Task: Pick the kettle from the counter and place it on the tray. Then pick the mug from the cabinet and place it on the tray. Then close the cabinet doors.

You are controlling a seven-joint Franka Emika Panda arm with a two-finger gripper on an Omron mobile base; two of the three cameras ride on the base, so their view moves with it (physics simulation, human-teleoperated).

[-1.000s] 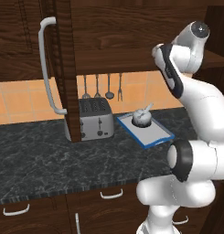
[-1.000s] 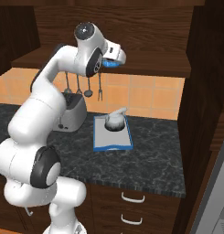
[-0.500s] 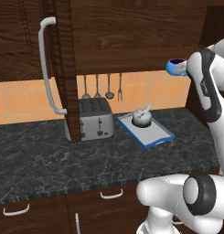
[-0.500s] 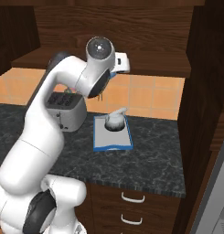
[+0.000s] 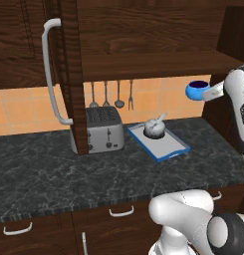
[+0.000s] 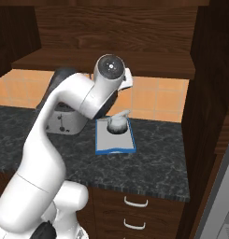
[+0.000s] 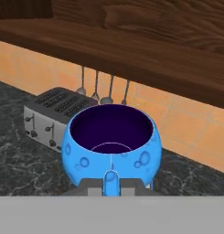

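Note:
The blue mug (image 7: 111, 146) fills the middle of the hand view, and my gripper (image 7: 111, 186) is shut on its small side handle. In the left base view the mug (image 5: 197, 89) hangs in the air with the gripper (image 5: 210, 92) at its right side, just below the cabinet shelf (image 5: 143, 64) and high above the counter (image 5: 93, 174). The silver kettle (image 5: 154, 128) stands on the far end of the blue-rimmed tray (image 5: 168, 149). From the right, the kettle (image 6: 117, 123) and tray (image 6: 113, 142) show past my arm. The left cabinet door (image 5: 73, 74) stands open.
A silver toaster (image 5: 103, 130) stands left of the tray, partly hidden behind the open door's lower edge. Kitchen utensils (image 5: 117, 94) hang on the orange tiled wall behind. A tall dark wood panel (image 6: 207, 116) stands at the right end of the counter. Drawers (image 6: 134, 210) sit below the worktop.
The arm has carried the mug rightward and downward, from in front of the cabinet shelf to below shelf level. The kettle and tray have not moved.

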